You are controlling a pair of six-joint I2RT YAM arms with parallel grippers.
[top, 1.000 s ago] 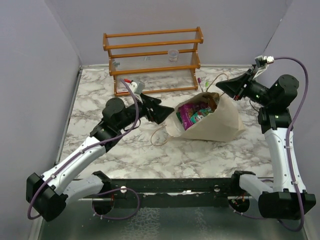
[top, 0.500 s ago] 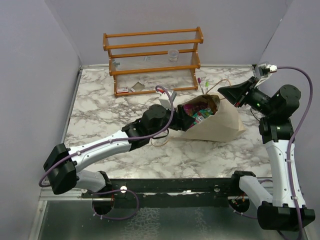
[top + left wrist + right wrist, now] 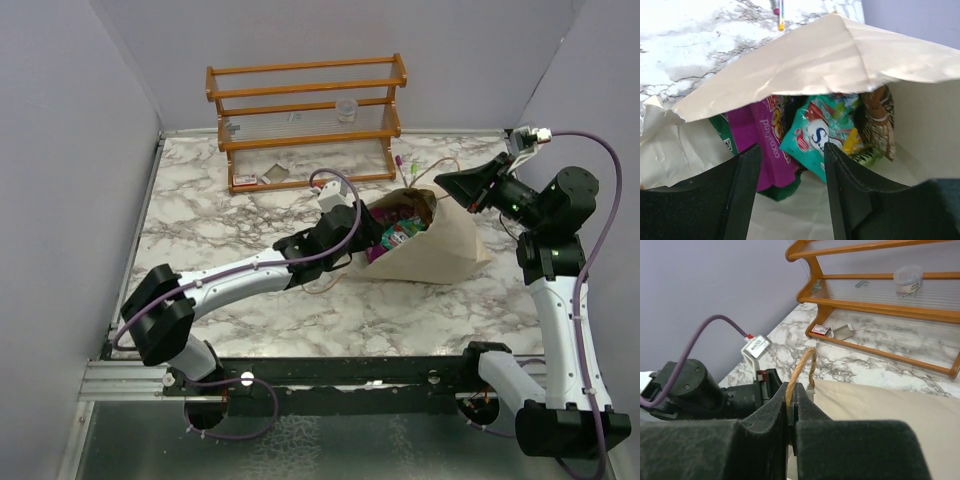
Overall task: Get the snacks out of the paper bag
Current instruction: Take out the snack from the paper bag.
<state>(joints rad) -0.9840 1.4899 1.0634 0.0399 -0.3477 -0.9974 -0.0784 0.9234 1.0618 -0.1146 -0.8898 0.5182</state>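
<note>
The bag [image 3: 440, 245] lies on its side on the table [image 3: 200, 210], near the middle and a bit to the right. Its long way goes from left to right. Its open mouth points left, at the left arm. Its shut end points right.

The snacks [image 3: 395, 228] are inside the bag, just past the mouth. In the left wrist view the top flap of the bag [image 3: 840, 55] hangs over them like a roof. A purple packet [image 3: 767, 145] lies with its long way going into the bag, and its words run the same way. A dark green packet [image 3: 722, 132] peeks out from under it. Beside the purple one, a light green packet [image 3: 820, 135] lies tilted, one corner down.

The left gripper [image 3: 360, 238] is in the mouth of the bag. Its fingers [image 3: 740, 175] are apart and nothing is pinched between them. The purple packet shows in the gap.

The right gripper [image 3: 445, 183] is up above the far right side of the bag. It is closed tight on the tan handle [image 3: 802, 365], which sticks up out of it in a loop.

A wooden rack [image 3: 305, 110] stands at the back. Some pens [image 3: 400, 165] lie between the rack and the bag.
</note>
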